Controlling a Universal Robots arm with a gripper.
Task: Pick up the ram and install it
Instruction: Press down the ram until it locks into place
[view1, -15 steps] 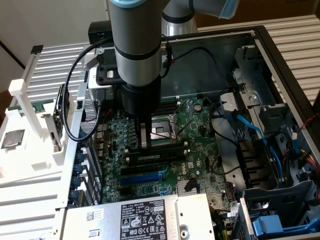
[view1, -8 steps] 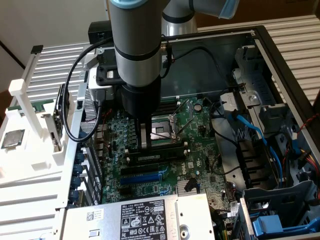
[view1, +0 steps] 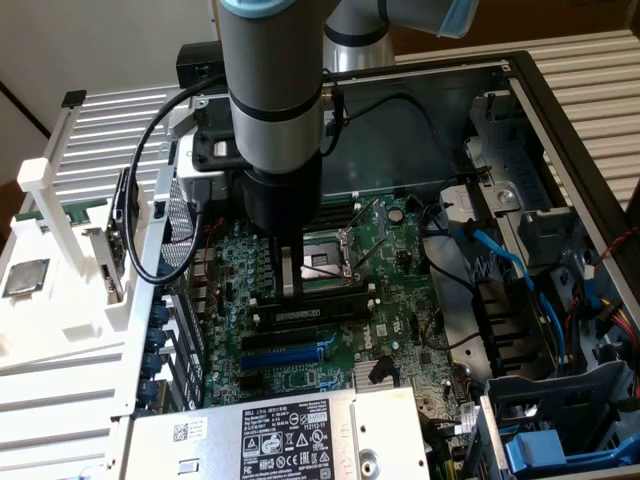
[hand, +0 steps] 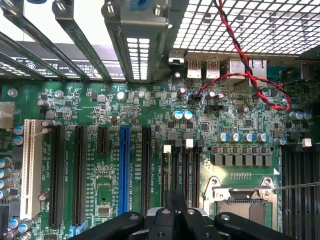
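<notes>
Cables (view1: 170, 190) flank the tool (view1: 289, 280) pressing the ram (view1: 310, 310) slotward.

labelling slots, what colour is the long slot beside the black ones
Blue, clearest in the wrist view.

Green motherboard (hand: 235, 165); blue slot (hand: 124, 170); red-black twisted wires (hand: 240, 55).
</notes>
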